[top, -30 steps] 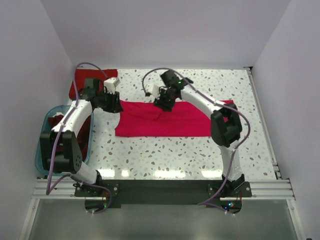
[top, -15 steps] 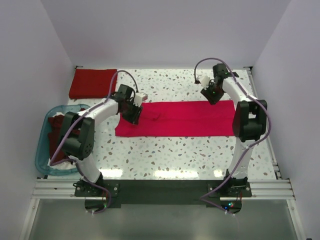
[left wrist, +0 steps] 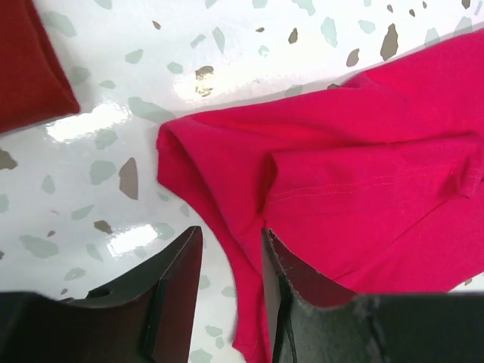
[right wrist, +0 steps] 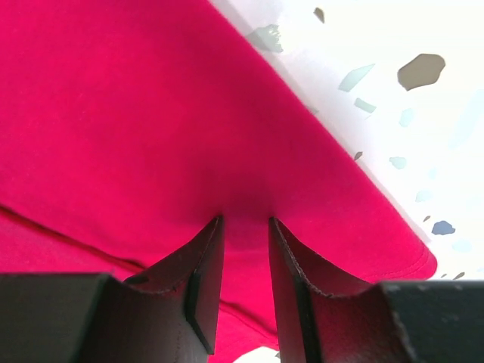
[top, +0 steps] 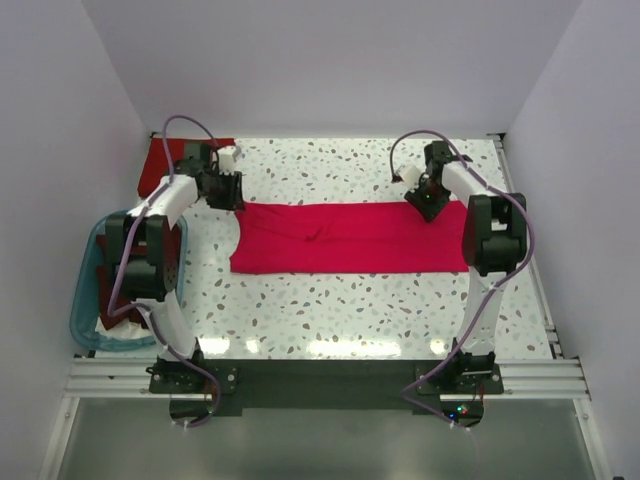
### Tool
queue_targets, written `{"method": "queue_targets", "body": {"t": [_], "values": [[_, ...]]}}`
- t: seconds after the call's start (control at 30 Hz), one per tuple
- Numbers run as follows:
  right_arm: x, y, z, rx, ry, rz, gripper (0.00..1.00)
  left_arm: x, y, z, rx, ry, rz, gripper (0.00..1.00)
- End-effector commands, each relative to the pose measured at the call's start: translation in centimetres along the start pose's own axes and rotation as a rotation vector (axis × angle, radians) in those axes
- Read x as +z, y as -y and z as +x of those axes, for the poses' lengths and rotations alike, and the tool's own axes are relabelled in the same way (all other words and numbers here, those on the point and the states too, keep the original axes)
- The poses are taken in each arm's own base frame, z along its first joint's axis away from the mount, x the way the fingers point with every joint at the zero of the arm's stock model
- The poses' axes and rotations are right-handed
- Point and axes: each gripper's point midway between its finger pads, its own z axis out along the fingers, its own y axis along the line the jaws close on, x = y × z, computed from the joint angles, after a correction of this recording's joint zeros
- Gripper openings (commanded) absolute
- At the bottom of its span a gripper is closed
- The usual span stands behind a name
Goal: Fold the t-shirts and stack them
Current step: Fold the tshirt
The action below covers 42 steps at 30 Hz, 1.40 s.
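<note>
A bright crimson-pink t-shirt (top: 340, 240) lies as a long folded band across the table. My left gripper (top: 230, 190) is at its far left corner. In the left wrist view the jaws (left wrist: 231, 238) stand apart, open, with the shirt's (left wrist: 363, 166) curved edge running between them and bare table beside it. My right gripper (top: 428, 200) is down on the far right corner. Its fingertips (right wrist: 246, 221) rest on the shirt (right wrist: 151, 113) with a narrow gap, open. A folded dark red t-shirt (top: 158, 165) lies at the back left, partly behind the left arm.
A translucent blue tub (top: 82, 300) stands off the table's left side with maroon shirts (top: 105, 312) in it, under the left arm's elbow. The dark red shirt's corner (left wrist: 26, 68) shows near the left gripper. White walls close in the back and both sides.
The right gripper swung from the shirt's middle to its far right corner and lowered onto it, its jaws narrowing. The left gripper moved back-left to the far left corner. The shirt lies as before.
</note>
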Motion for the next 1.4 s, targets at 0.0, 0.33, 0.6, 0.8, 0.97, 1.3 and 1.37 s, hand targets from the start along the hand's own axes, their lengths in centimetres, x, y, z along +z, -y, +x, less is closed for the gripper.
{"method": "queue_targets", "body": {"t": [0.0,0.33,0.6,0.8,0.97,1.3,1.37], "values": [[-1.1,2.4,-1.1,0.031,0.039,0.073,0.33,0.9,1.2,-1.9,-0.002,0.051,0.052,0.42],[-0.4,4.5,-1.2,0.039,0.042,0.161,0.33,3.7,-0.4,-2.9,-0.087,0.045,0.010,0.41],[0.8,5.9,-0.1,0.043,-0.002,0.226,0.32,5.2,-1.3,-2.9,-0.112,0.036,0.000,0.40],[2.0,6.2,1.3,0.040,-0.068,0.244,0.29,5.6,-2.3,-2.7,-0.137,0.027,-0.024,0.26],[2.5,6.8,2.8,0.038,-0.138,0.272,0.24,4.9,-3.2,-1.4,-0.148,0.006,-0.068,0.03],[3.0,6.0,4.2,0.060,-0.187,0.213,0.22,5.5,-5.0,0.9,-0.197,-0.043,-0.075,0.03],[2.6,5.7,3.6,0.067,-0.156,0.192,0.24,5.6,-4.8,0.2,-0.185,-0.030,-0.052,0.18]]}}
